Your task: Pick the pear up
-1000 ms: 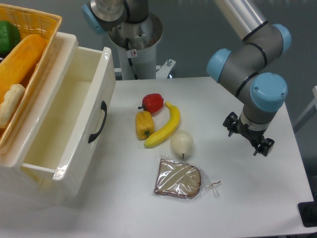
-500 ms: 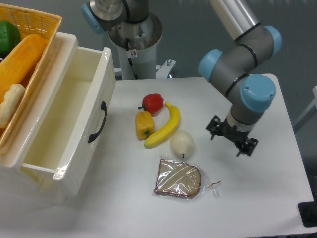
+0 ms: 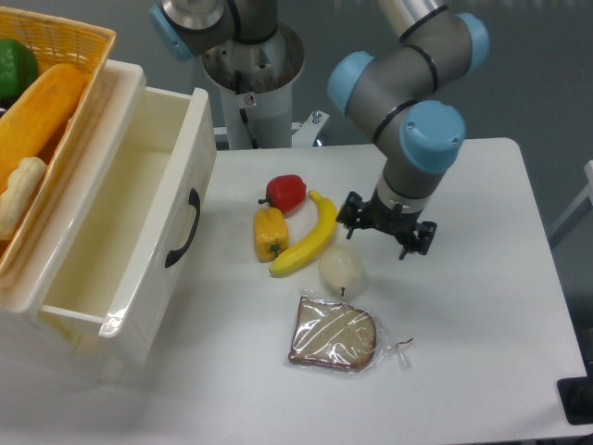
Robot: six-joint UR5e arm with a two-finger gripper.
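The pear (image 3: 340, 269) is pale cream with a short dark stem and lies on the white table just right of the yellow banana (image 3: 310, 236). My gripper (image 3: 384, 228) hangs open and empty just up and to the right of the pear, its fingers spread wide. It does not touch the pear.
A yellow bell pepper (image 3: 269, 232) and a red pepper (image 3: 286, 192) lie left of the banana. A wrapped sandwich (image 3: 334, 334) lies in front of the pear. A white open bin (image 3: 139, 232) and a wicker basket (image 3: 56, 56) with produce stand at the left.
The arm has swung left across the table, bringing the gripper from the right side to just beside the pear. The objects have not moved.
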